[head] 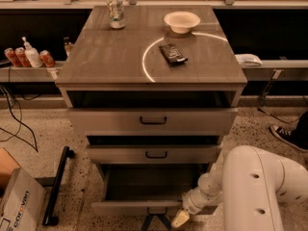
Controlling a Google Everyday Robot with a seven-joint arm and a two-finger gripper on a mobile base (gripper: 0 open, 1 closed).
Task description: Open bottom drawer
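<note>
Low at the pulled-out bottom drawer [120, 208], with the gripper [181, 218] against its front.
Just right of the black handle [157, 211]; cannot tell whether spread or pressed together.

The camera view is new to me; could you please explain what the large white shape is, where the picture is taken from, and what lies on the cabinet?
The white shape is the robot's one arm, which sits on a mobile base. At its end is the gripper, low at the front of the bottom drawer, just right of the drawer's black handle. It does not hold the handle. That drawer stands pulled out, so you can see into it.

There is only one view. It looks down on the cabinet from above and in front. Where the camera is mounted is not known.

On the cabinet's top are a white bowl, a can and a small dark flat object.
</note>
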